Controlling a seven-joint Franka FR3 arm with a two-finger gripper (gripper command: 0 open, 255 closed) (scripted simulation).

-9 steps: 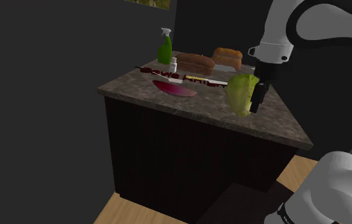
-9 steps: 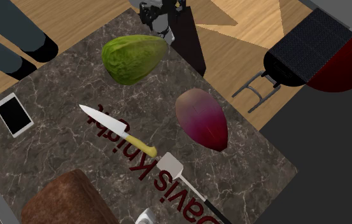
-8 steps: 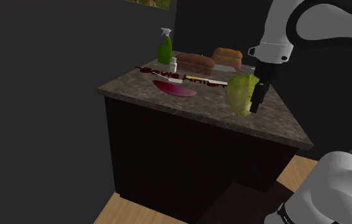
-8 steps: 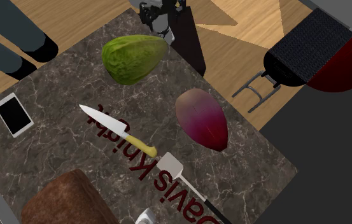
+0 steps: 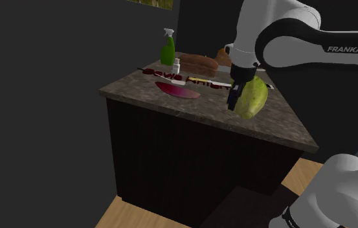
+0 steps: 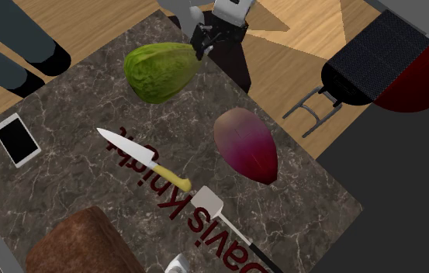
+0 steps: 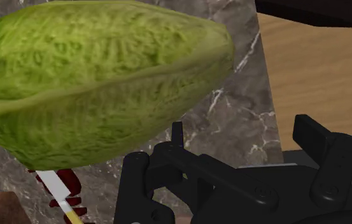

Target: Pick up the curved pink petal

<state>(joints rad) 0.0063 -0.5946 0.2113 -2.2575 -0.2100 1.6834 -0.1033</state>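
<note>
The pink petal [image 6: 245,143] lies flat near one long edge of the counter [image 6: 73,101], about midway along it. It is pink-purple with a paler end in the second exterior view, and only a dim magenta sliver in the shoulder view. The gripper [image 5: 234,98] hangs by that same edge, toward the corner nearest the stand. It is just beside a green lettuce-like head [image 5: 254,97] and well apart from the petal. In the shoulder view it overlaps the head's side, so touch cannot be judged there.

The wrist view has the gripper released, its black fingers [image 7: 135,184] apart with bare counter between them, and the green head cut off by the frame. The arm [image 5: 268,39] hides most of the far bread loaf [image 5: 223,54]. The second exterior view adds a yellow-handled knife [image 6: 144,159] lying over red lettering [image 6: 193,221], a phone [image 6: 16,139] and a brown loaf [image 6: 81,244] cut off at the frame — the spray bottle [image 5: 167,48] stands by the far edge in the shoulder view.
</note>
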